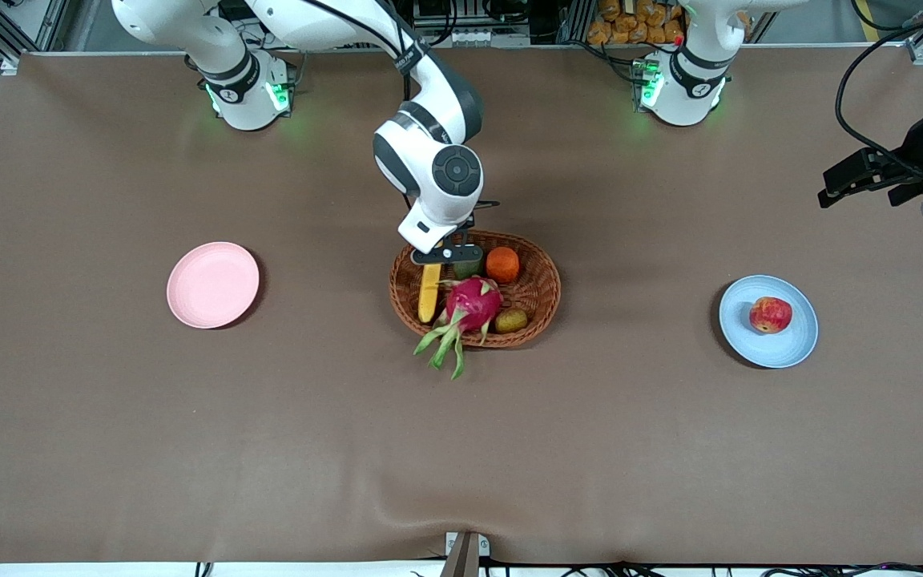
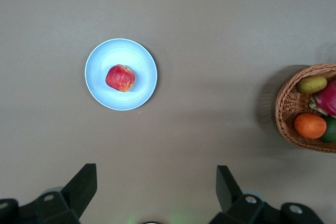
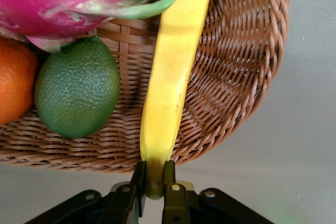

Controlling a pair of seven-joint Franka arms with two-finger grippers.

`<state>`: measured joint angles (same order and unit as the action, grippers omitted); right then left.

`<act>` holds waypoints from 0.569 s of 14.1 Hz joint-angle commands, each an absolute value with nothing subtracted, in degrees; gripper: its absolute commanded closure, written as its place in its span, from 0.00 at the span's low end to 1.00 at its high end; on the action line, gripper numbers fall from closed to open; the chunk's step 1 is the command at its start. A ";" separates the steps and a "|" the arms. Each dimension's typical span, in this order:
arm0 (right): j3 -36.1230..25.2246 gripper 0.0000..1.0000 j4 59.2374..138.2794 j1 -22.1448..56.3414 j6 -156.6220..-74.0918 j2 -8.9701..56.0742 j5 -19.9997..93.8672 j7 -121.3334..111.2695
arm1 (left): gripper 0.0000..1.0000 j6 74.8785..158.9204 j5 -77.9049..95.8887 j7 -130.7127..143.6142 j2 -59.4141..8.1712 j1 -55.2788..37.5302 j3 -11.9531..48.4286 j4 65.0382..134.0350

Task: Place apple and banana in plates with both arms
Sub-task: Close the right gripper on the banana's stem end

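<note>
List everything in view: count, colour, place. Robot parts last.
apple: 1, red with yellow patches, on the blue plate
blue plate: 1, pale blue, toward the left arm's end of the table
pink plate: 1, pale pink, toward the right arm's end
basket: 1, brown woven, mid-table between the plates
banana: 1, yellow, in the basket, end pinched by the right gripper
dragon fruit: 1, pink, in the basket, leaves hanging over the rim
orange: 1, orange, in the basket
lime: 1, green, in the basket beside the banana
kiwi: 1, brownish green, in the basket
right gripper: 1, black, over the basket rim
left gripper: 1, black, open, waiting above the table
</note>
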<state>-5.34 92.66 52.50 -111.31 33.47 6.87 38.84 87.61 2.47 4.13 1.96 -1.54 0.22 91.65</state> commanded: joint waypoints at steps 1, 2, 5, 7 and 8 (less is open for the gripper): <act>-5.54 1.00 92.11 52.12 -110.57 33.22 7.38 39.37 | 0.00 86.75 1.49 3.16 1.58 -1.32 0.44 90.70; -5.54 1.00 91.94 51.86 -110.31 33.05 7.38 39.29 | 0.00 86.75 1.49 3.16 1.50 -1.32 0.44 90.70; -5.62 1.00 91.23 51.42 -108.37 32.09 7.73 39.37 | 0.00 86.75 1.49 3.43 1.49 -1.49 0.44 90.70; -5.62 1.00 91.14 50.02 -106.80 30.07 7.82 39.29 | 0.00 86.75 1.49 3.34 1.49 -1.50 0.44 90.70; -5.54 1.00 90.97 49.40 -105.83 29.19 8.00 39.29 | 0.00 86.75 1.49 3.25 1.49 -1.41 0.44 90.70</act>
<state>-5.95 90.90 51.37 -108.11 32.20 7.51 38.84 87.61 2.47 4.13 1.96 -1.57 0.22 91.65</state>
